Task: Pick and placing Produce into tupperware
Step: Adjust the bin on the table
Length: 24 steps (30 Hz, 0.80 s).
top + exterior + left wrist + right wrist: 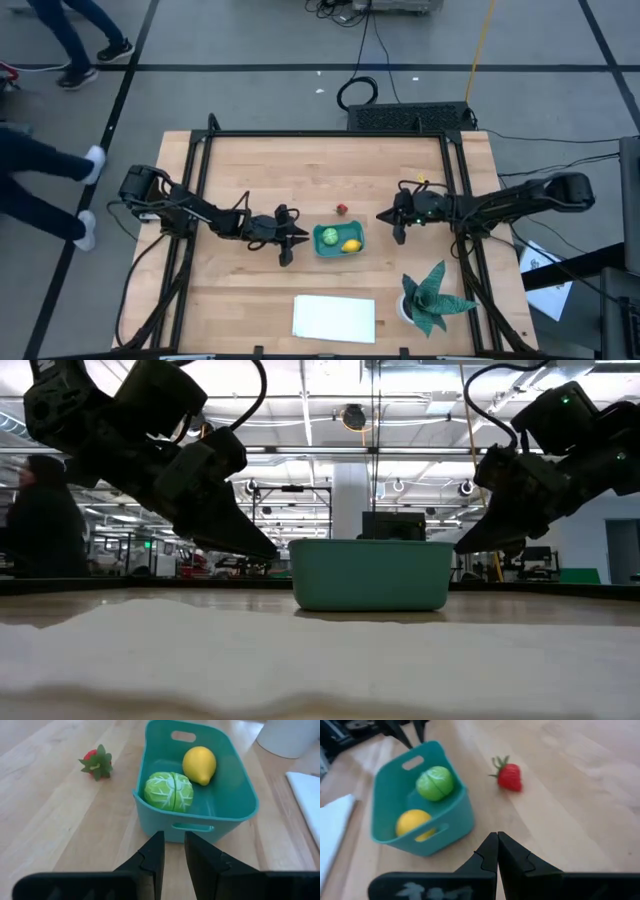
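Note:
The teal tub (338, 251) stands mid-table. The yellow lemon (199, 765) and the round light-green piece (169, 791) lie inside it on its floor. The small red strawberry-like piece (342, 209) lies on the bare wood just beyond the tub's far side, also seen in the right wrist view (509, 775). My left gripper (173, 847) hovers just left of the tub, its fingers a little apart, pointing at the tub's near wall (192, 827). My right gripper (497, 842) hovers right of the tub with its fingers shut, holding nothing.
A flat white sheet (334, 318) lies near the table's near edge. A green spiky plant in a white pot (432, 298) stands at the near right. A person's legs (50, 170) show beside the table's left side. Bare wood lies around the red piece.

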### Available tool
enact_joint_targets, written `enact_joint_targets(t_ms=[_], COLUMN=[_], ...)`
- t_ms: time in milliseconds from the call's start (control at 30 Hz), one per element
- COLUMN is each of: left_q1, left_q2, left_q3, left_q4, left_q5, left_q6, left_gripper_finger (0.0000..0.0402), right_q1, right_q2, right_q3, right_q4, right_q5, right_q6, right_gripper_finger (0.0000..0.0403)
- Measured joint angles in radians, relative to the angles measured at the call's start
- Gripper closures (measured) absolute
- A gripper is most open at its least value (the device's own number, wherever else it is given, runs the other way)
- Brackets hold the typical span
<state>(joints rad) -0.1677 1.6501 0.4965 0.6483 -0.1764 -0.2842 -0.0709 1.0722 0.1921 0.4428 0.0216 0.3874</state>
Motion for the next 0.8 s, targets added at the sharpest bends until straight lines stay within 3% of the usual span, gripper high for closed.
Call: enact_joint_targets(t_ms=[300, 800], left_q1=[0.0, -0.001], left_q2=[0.0, 0.0], left_q3=[0.0, 0.0], left_q4=[-0.001, 0.005], left_q5=[0.0, -0.001], left_q6=[-0.001, -0.019], left_gripper_finger=[0.0323, 0.0323], right_q1=[0.08, 0.086], right_q2=[0.076, 0.27], right_q3=[0.0, 0.004], right_q4=[0.105, 0.313], right_q5=[0.0, 0.004], right_q6=[0.02, 0.047], right_gripper_finger=[0.0403, 0.0403])
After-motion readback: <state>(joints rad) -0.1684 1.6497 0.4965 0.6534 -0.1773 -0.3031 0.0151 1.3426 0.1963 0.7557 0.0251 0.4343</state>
